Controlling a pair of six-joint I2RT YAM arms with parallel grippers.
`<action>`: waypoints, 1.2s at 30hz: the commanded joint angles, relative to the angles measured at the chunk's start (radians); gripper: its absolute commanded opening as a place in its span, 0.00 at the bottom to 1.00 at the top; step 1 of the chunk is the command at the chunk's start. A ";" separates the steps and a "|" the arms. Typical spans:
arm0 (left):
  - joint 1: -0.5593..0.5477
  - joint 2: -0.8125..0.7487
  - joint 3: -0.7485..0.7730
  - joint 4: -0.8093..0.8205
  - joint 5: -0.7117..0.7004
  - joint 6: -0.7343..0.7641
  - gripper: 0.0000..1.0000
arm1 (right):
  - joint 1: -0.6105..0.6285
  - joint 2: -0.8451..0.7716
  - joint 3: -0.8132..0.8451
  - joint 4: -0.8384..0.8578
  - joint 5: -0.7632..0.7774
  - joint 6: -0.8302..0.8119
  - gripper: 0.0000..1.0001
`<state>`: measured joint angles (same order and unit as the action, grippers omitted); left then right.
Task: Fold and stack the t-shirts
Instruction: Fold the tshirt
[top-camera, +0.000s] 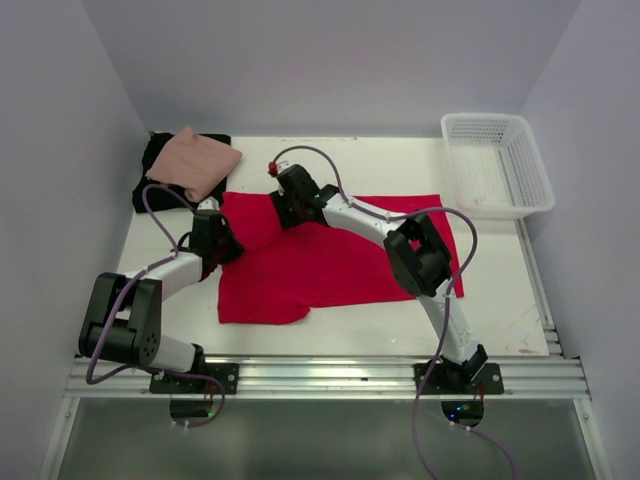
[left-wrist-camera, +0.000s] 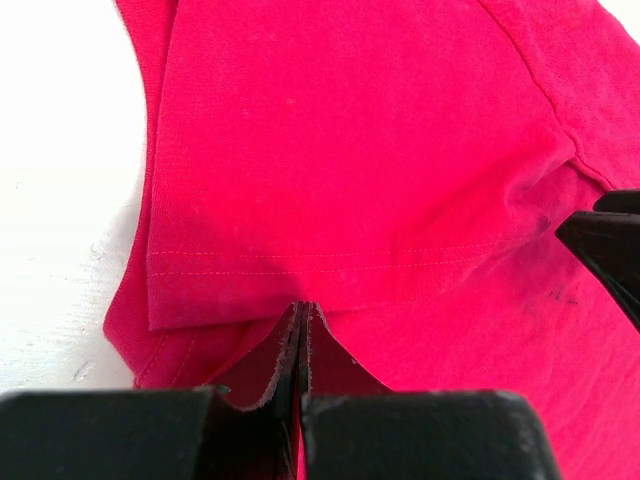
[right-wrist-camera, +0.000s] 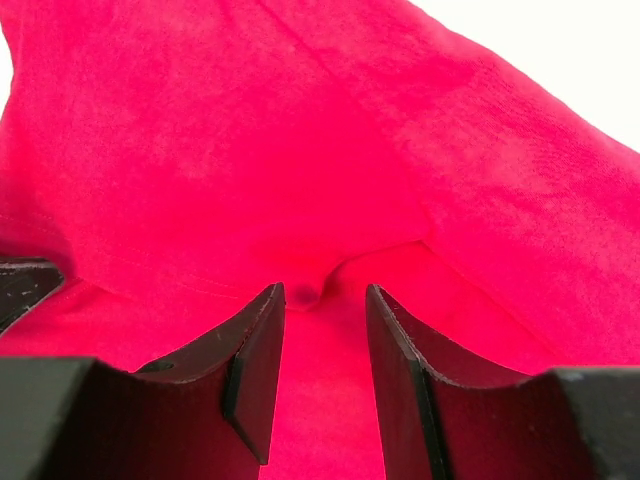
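Left gripper (left-wrist-camera: 302, 308), clenched at a folded sleeve hem of the red t-shirt (top-camera: 340, 265) spread across the middle of the table (top-camera: 500, 290), and right gripper (right-wrist-camera: 325, 295), jaws parted over the cloth by the sleeve's underarm crease, seem mid-fold; next, the right likely must pinch cloth.

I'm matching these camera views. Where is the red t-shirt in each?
Top external: red t-shirt spread across the middle of the table.
Left wrist: fills most of the frame, bare table at left.
Right wrist: fills nearly everything; table at top right.
Shared landmark: the white table.
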<state>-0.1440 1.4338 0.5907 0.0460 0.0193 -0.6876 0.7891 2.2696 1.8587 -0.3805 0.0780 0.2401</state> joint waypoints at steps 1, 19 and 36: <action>0.009 -0.027 -0.012 0.049 -0.001 0.002 0.00 | -0.028 0.005 -0.016 0.052 -0.075 0.063 0.42; 0.011 -0.022 -0.014 0.055 -0.001 0.002 0.00 | -0.082 -0.038 -0.222 0.348 -0.402 0.271 0.42; 0.012 -0.018 -0.015 0.058 0.002 0.002 0.00 | -0.083 0.008 -0.190 0.397 -0.474 0.297 0.23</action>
<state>-0.1440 1.4338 0.5907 0.0509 0.0196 -0.6880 0.7048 2.2696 1.6291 -0.0208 -0.3622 0.5316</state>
